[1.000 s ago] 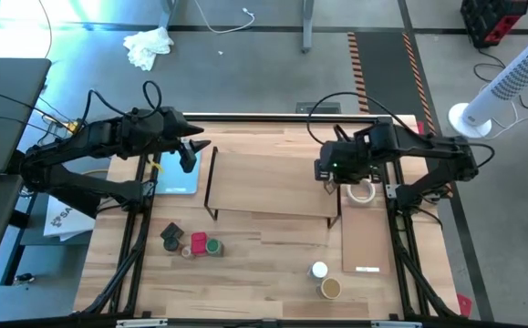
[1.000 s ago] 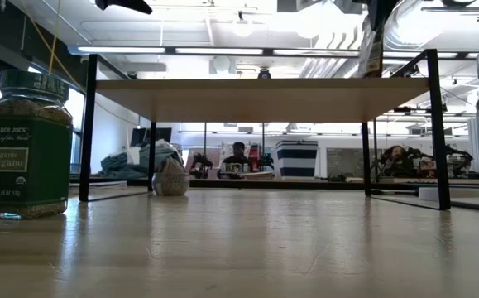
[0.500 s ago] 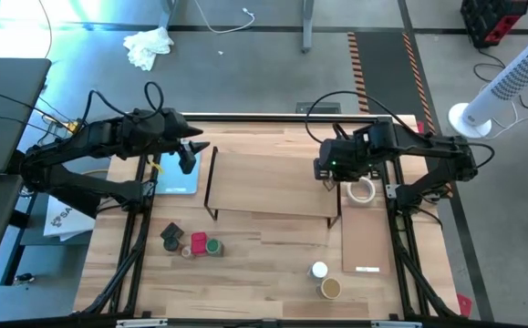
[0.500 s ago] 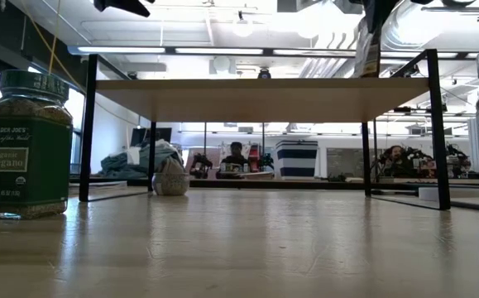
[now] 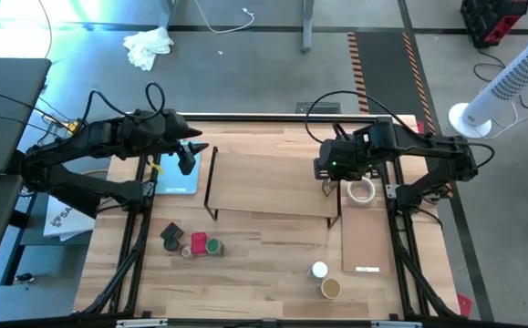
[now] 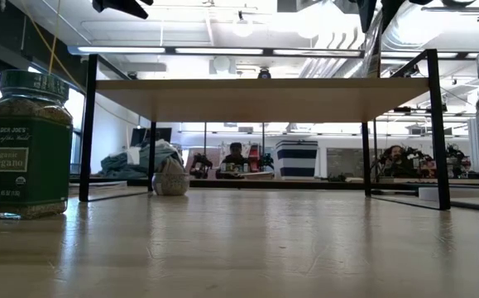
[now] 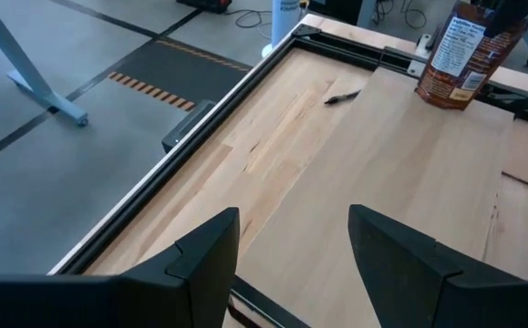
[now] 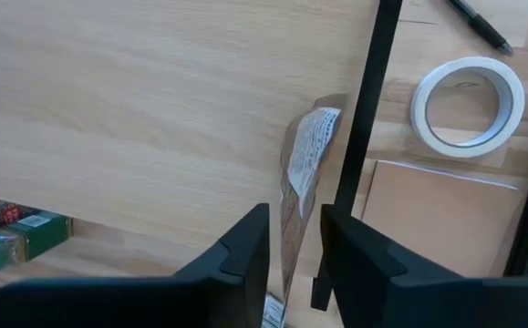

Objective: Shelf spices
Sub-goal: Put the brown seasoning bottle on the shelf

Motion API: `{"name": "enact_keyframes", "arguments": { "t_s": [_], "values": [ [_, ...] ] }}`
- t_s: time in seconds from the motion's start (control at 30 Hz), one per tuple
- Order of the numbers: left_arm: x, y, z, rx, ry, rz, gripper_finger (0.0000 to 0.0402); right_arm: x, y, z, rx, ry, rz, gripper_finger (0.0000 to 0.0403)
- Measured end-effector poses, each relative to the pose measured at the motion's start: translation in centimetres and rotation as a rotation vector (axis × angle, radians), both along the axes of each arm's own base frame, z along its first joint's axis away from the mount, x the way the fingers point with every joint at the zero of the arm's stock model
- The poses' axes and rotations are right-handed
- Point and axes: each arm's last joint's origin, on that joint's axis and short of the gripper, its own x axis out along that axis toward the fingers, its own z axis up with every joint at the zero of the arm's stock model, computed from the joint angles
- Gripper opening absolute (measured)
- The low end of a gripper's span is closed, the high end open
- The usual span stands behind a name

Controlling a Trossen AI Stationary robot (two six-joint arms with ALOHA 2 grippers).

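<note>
On shelf (image 5: 273, 187) right end, brown pouch (image 7: 460, 55) upright, right hand (image 8: 291, 239) loosely around it

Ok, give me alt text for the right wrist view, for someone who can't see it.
The right gripper looks straight down on a white-labelled brown spice pouch standing at the edge of the shelf, its dark fingers just either side of the pouch. Past the shelf's black wire frame lie a white tape ring and a thin pale board.
</note>
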Motion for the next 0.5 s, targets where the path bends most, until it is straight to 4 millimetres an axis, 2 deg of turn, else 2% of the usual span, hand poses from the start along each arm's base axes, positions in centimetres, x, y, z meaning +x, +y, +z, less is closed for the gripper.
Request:
{"name": "enact_keyframes", "arguments": {
  "t_s": [0.3,0.5],
  "values": [
    [0.0,0.0,0.0,0.0,0.0,0.0,0.0205,-0.1,0.0,0.1,-0.005,-0.001,0.044,0.0099],
    [0.0,0.0,0.0,0.002,0.0,0.005,0.0205,-1.3,0.0,1.1,-0.014,-0.039,0.084,0.0099]
  ]
}}
